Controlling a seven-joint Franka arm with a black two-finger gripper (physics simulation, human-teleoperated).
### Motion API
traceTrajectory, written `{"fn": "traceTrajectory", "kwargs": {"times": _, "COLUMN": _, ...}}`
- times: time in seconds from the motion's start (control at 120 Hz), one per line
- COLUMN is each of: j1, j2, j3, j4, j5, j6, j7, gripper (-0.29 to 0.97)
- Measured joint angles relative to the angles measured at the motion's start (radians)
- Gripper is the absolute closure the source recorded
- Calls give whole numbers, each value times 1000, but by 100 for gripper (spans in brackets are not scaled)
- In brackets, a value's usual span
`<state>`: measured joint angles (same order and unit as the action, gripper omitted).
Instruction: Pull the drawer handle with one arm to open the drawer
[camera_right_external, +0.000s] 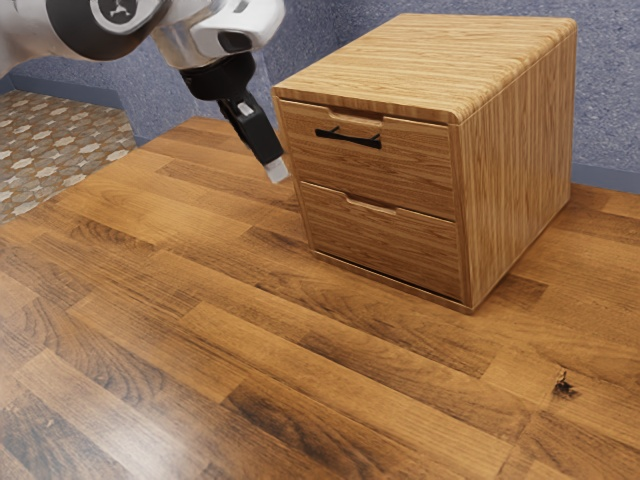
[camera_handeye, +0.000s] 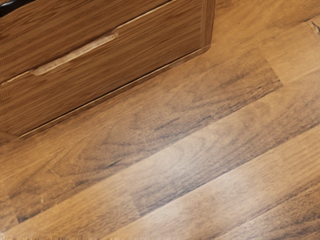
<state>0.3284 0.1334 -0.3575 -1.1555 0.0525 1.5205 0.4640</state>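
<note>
Claw: the black two-finger gripper (camera_right_external: 275, 166) hangs in the upper left of the exterior view, slanting down toward the cabinet's front corner. From this side I cannot tell whether it is apart or together.
Why there: it sits in front of the drawer faces at about the height of the top drawer. That looks like an approach pose, with the handle not yet reached.
Task's thing: the thin black bar handle (camera_right_external: 348, 138) lies across the upper part of the top wooden drawer front (camera_right_external: 375, 165), just right of the frame's middle and near the claw but apart from it. That drawer looks shut, flush with the cabinet face.
Next drawer: the lower wooden drawer front (camera_right_external: 385, 238) has only a pale wooden lip grip (camera_handeye: 75, 54), which lies under the hand in the wrist view. It also looks shut.
Cabinet: the light, striped-grain wooden two-drawer box (camera_right_external: 515, 150) stands square on the floor in the upper right.
Surface: glossy brown plank flooring (camera_right_external: 250, 370) fills the lower frame, and a small dark speck (camera_right_external: 565, 385) lies at the lower right.
Room: a patterned tile floor (camera_right_external: 45, 150) is at the far left and a blue-grey wall (camera_right_external: 610, 90) stands behind.
</note>
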Motion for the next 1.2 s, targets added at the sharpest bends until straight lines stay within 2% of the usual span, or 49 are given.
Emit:
{"fn": "traceTrajectory", "kwargs": {"times": 0.142, "j1": 2, "j2": 8, "j3": 1, "j4": -13, "j5": 3, "j6": 24, "j7": -8, "gripper": 2}}
{"fn": "traceTrajectory", "kwargs": {"times": 0.258, "j1": -4, "j2": -37, "j3": -9, "j4": -63, "j5": 5, "j6": 40, "j7": 1, "gripper": 2}}
{"fn": "traceTrajectory", "kwargs": {"times": 0.408, "j1": -17, "j2": -52, "j3": -12, "j4": -105, "j5": 6, "j6": 69, "j7": 135, "gripper": 2}}
{"fn": "traceTrajectory", "kwargs": {"times": 0.575, "j1": 3, "j2": -119, "j3": -8, "j4": -223, "j5": 1, "j6": 194, "j7": 378, "gripper": 2}}
{"fn": "traceTrajectory", "kwargs": {"times": 0.783, "j1": -14, "j2": -191, "j3": 20, "j4": -402, "j5": -3, "j6": 444, "j7": 604, "gripper": 2}}
{"fn": "traceTrajectory", "kwargs": {"times": 1.025, "j1": -5, "j2": -193, "j3": 32, "j4": -439, "j5": -5, "j6": 606, "j7": 784, "gripper": 3}}
{"fn": "traceTrajectory", "kwargs": {"times": 1.2, "j1": -10, "j2": -192, "j3": 31, "j4": -450, "j5": -3, "j6": 664, "j7": 877, "gripper": 19}}
